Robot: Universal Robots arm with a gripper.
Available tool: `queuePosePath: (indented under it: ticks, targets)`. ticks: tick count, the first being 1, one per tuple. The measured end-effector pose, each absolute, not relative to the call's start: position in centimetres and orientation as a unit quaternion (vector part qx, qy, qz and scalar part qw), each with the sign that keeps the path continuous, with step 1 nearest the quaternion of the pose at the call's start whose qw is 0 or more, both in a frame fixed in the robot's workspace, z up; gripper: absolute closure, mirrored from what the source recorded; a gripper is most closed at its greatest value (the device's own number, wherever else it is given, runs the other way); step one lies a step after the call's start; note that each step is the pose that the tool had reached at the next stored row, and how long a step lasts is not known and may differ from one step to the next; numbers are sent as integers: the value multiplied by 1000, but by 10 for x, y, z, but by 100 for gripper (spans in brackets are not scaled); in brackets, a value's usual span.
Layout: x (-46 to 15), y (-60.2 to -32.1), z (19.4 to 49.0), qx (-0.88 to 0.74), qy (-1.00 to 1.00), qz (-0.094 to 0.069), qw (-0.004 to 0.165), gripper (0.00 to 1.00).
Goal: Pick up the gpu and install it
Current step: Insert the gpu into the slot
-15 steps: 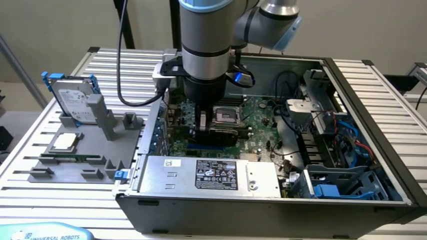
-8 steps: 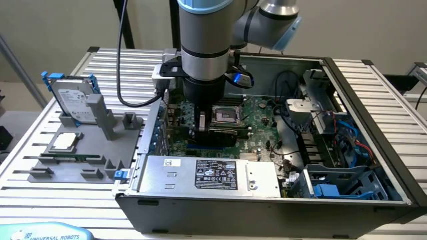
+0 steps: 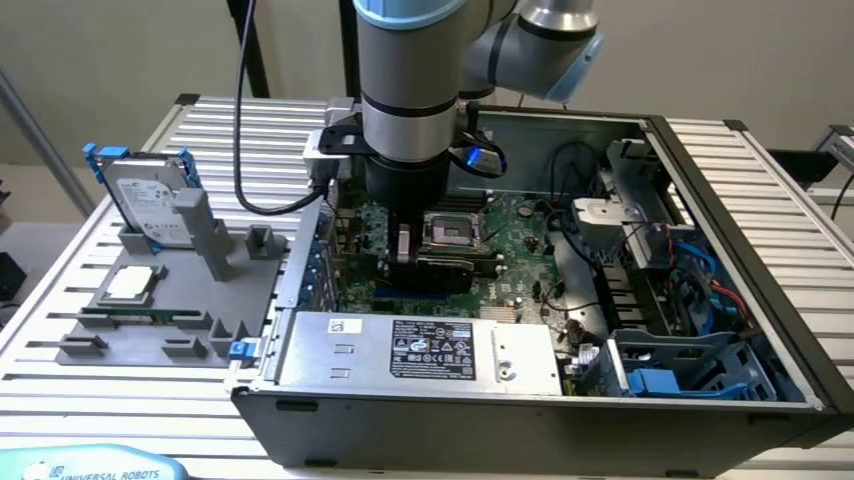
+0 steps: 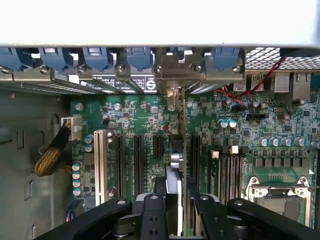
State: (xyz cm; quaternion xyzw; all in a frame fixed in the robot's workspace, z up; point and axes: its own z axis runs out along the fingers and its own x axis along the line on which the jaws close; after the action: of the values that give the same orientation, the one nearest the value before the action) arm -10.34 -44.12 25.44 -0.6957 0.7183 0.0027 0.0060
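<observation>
Gripper (image 4: 172,202) is clamping the gpu (image 4: 176,165) edge-on over the motherboard (image 4: 145,125) slots near the case's rear wall (image 4: 125,60); seating is underway, calling for straight downward alignment.

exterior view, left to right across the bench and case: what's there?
hard drive upright in the grey fixture → processor chip lying on the fixture tray → arm reaching down into the open case → CPU socket on the motherboard → blue drive cage at the case's right end.
</observation>
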Motion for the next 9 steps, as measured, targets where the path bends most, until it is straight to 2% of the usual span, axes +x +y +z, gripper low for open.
queuePosePath:
  ticks: [9]
  targets:
    - [-104,-441,253,-696,718,1,4,73]
